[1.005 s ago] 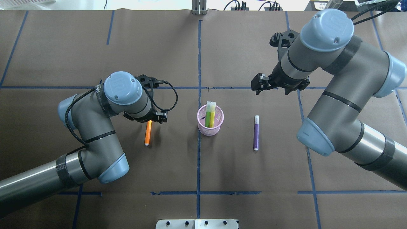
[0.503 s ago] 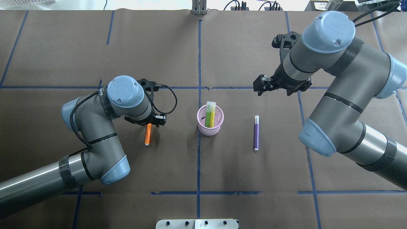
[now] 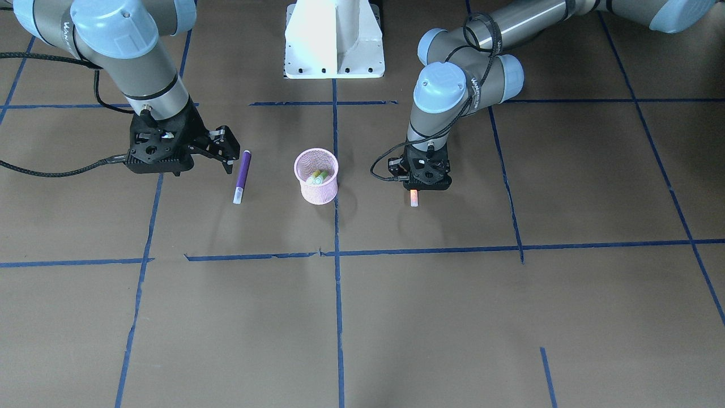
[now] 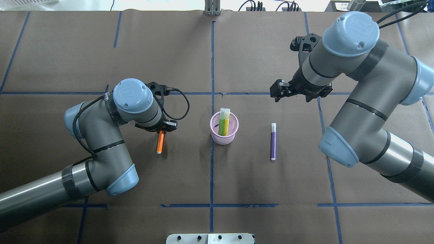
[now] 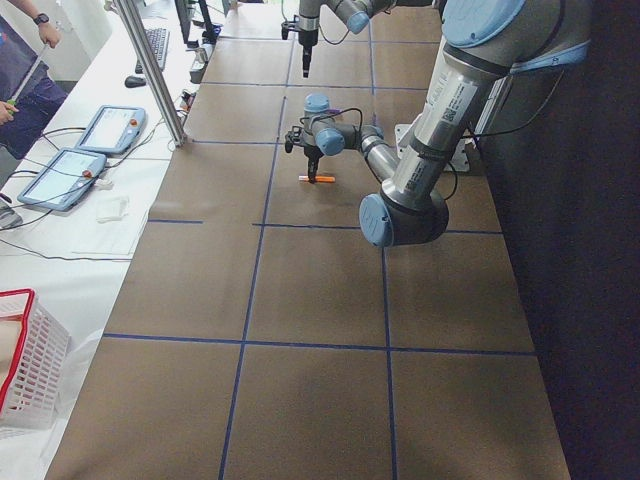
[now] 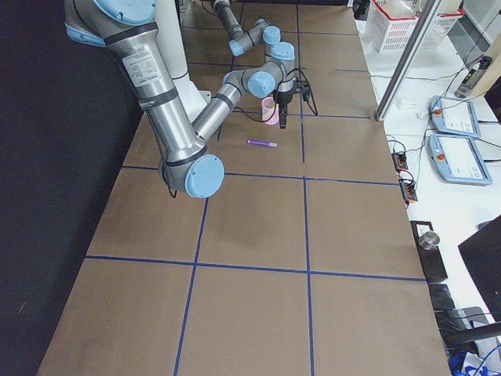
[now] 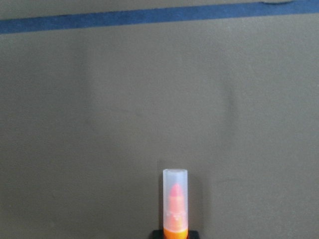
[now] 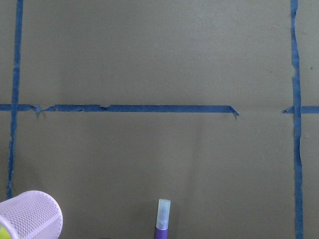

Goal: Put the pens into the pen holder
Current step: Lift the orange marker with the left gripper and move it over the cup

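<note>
- Two pens (image 4: 223, 122), green and yellowish, stand in the pink cup (image 4: 221, 139). That part looks done.
- The cup sits in the middle of the tabletop (image 4: 257, 183), between the two arms.
- The orange pen (image 4: 160, 144) is not in the cup yet. It is left of the cup and well apart from it.
- The left tool (image 4: 162, 131) is right on one end of the orange pen and seems to pinch it. I cannot tell if the pen is off the tabletop.
- The purple pen (image 4: 273, 142) lies flat on the other side of the cup. Nothing touches it.
- The right tool (image 4: 275, 91) hangs near the purple pen, spread apart and holding nothing.
- My guess: about half is done. The orange pen goes in next, then the purple one.
</note>
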Controlling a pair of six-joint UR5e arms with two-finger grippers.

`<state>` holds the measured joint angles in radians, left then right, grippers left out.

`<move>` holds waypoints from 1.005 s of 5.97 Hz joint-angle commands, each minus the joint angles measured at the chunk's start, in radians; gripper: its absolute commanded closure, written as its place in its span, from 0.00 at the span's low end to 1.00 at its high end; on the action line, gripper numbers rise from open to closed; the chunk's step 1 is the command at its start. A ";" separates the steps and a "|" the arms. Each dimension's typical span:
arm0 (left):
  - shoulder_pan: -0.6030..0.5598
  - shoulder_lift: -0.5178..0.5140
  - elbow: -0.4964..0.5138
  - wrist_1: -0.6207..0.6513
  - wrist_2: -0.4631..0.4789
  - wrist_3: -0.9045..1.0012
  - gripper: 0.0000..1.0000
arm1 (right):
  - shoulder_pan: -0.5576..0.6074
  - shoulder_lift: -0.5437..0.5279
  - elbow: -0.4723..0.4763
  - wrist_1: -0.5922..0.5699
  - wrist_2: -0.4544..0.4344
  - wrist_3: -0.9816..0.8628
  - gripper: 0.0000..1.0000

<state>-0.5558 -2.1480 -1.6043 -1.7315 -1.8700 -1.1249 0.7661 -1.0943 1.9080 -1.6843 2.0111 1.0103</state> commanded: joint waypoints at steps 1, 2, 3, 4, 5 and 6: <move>-0.022 -0.013 -0.111 0.001 0.109 -0.079 1.00 | 0.001 -0.009 0.000 0.003 0.000 -0.002 0.00; -0.009 -0.033 -0.179 0.000 0.276 -0.096 1.00 | 0.001 -0.010 0.000 0.005 -0.002 -0.006 0.00; 0.046 -0.058 -0.230 -0.032 0.416 -0.084 1.00 | 0.001 -0.012 0.000 0.006 -0.002 -0.006 0.00; 0.098 -0.091 -0.223 -0.134 0.525 -0.085 1.00 | 0.001 -0.013 -0.001 0.006 -0.003 -0.006 0.00; 0.188 -0.108 -0.209 -0.192 0.704 -0.090 1.00 | 0.001 -0.016 -0.003 0.006 -0.008 -0.004 0.00; 0.215 -0.122 -0.194 -0.204 0.785 -0.093 1.00 | 0.001 -0.021 -0.003 0.006 -0.008 -0.004 0.00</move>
<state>-0.3835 -2.2543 -1.8108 -1.9073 -1.1903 -1.2148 0.7670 -1.1112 1.9058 -1.6782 2.0046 1.0059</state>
